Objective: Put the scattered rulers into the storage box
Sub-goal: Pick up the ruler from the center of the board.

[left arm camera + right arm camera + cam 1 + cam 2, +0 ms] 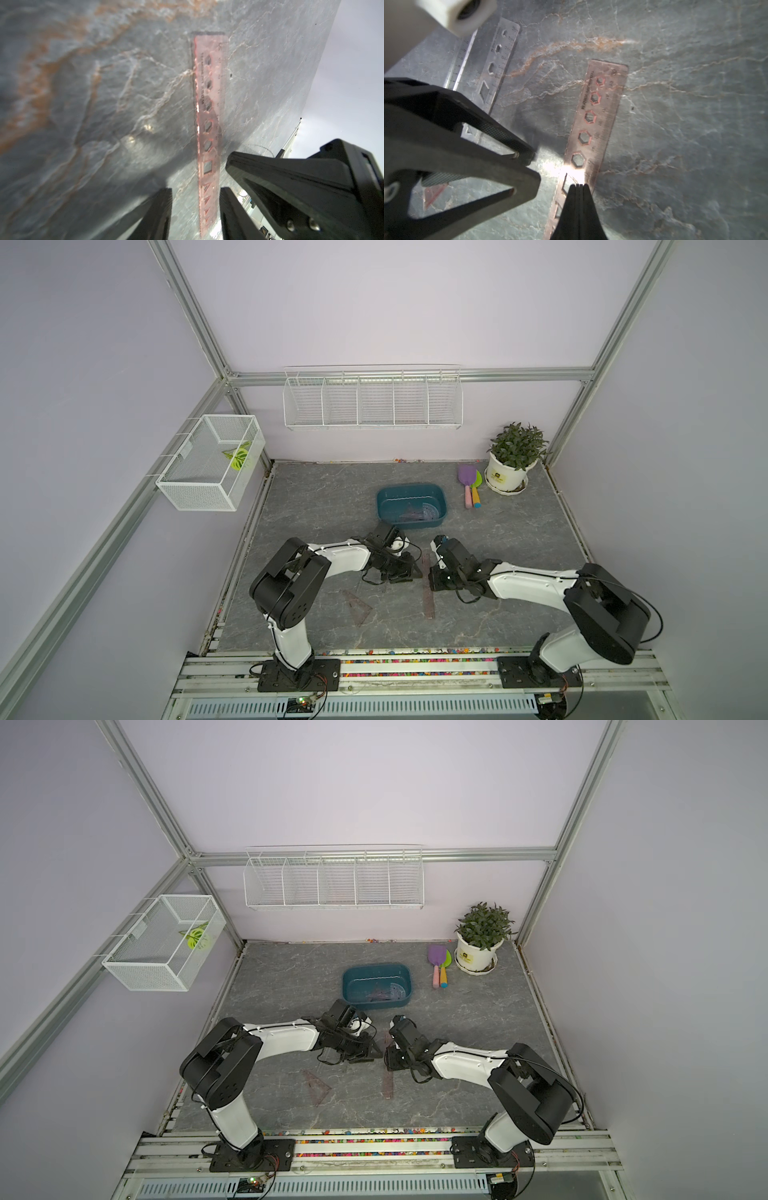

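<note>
Ruler: brownish see-through plastic straight ruler [600,116] lies flat on grey table [498,572], well short of dark teal plastic storage box [411,488].
Right gripper [577,187]: jaws closed, tips just off it.
Left gripper [195,190]: jaws half-open, just left of it.
Risk: thin plastic may skid or flip when pinched.

Each arm pairs glossy white link shells, as on the left arm [345,558] and right arm [532,580], with bulky matte-black joint housings. Thin black cables [469,597] loop loosely along them. Black screwed base plates [328,670] anchor both (red wires trail there). The jaws are black, triangular, open-framed, with two silvery screws [312,223].
</note>
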`<control>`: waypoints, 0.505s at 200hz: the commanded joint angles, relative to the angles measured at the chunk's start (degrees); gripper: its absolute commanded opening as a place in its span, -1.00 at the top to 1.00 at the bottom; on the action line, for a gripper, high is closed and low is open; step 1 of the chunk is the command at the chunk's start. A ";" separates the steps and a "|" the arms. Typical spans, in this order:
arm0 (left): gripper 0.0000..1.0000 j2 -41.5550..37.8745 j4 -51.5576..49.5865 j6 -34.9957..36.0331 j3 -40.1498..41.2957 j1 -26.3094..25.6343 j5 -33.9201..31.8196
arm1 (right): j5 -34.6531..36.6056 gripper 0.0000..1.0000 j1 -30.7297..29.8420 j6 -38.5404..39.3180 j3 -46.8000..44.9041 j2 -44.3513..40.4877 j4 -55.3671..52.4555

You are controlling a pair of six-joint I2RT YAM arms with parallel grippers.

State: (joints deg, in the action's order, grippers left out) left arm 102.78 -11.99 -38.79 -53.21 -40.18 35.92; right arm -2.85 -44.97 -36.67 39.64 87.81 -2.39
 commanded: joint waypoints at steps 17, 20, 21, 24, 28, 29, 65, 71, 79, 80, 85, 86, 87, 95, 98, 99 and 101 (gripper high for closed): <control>0.11 1.98 0.67 0.29 -1.76 -0.16 0.38 | -0.23 0.96 0.20 -1.33 -3.14 1.49 2.20; 0.11 2.10 0.73 0.28 -1.88 -0.20 0.38 | -0.21 0.96 0.23 -1.46 -3.53 1.53 2.40; 0.11 2.13 0.73 0.24 -1.89 -0.22 0.38 | -0.22 0.96 0.23 -1.51 -3.66 1.55 2.49; 0.11 2.28 0.71 0.32 -2.03 -0.18 0.38 | -0.16 0.96 0.19 -1.56 -3.97 1.57 2.75; 0.11 2.52 0.74 0.20 -2.16 -0.18 0.38 | -0.14 0.96 0.20 -1.72 -4.55 1.68 3.10; 0.10 2.65 0.74 0.20 -2.16 -0.21 0.38 | -0.14 0.96 0.22 -1.82 -4.61 1.71 3.18; 0.07 5.88 0.45 0.04 -4.29 -1.07 0.64 | -0.31 0.98 0.16 -3.16 -8.21 3.48 6.45; 0.07 6.39 0.44 0.00 -4.65 -1.25 0.60 | -0.23 0.98 0.20 -3.31 -8.57 3.51 6.80; 0.07 7.02 0.47 -0.11 -5.04 -1.35 0.72 | -0.16 0.98 0.27 -3.42 -9.09 3.39 7.09; 0.07 7.10 0.52 -0.13 -5.10 -1.37 0.77 | -0.15 0.98 0.30 -3.42 -9.12 3.32 7.16; 0.07 7.59 0.61 -0.11 -5.30 -1.47 0.88 | -0.14 0.98 0.30 -3.58 -9.38 3.16 7.30; 0.07 7.60 0.63 -0.13 -5.31 -1.47 0.89 | -0.14 0.98 0.31 -3.58 -9.44 3.12 7.31; 0.07 7.65 0.64 -0.18 -5.36 -1.47 0.90 | -0.14 0.98 0.32 -3.54 -9.42 3.09 7.31; 0.07 8.16 0.82 -0.31 -5.58 -1.56 0.95 | -0.14 0.98 0.29 -3.57 -9.70 2.91 7.41; 0.07 8.39 0.84 -0.37 -5.72 -1.59 0.94 | -0.14 0.98 0.33 -3.55 -9.77 2.86 7.48; 0.07 8.44 0.83 -0.39 -5.74 -1.58 0.97 | -0.14 0.98 0.37 -3.53 -9.81 2.88 7.49; 0.07 8.63 0.92 -0.39 -5.76 -1.59 1.01 | -0.14 0.98 0.40 -3.51 -9.83 2.89 7.56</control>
State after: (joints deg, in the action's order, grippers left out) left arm 108.01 -10.35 -39.00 -58.30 -41.23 38.20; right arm -3.11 -44.95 -39.20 32.88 88.47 9.41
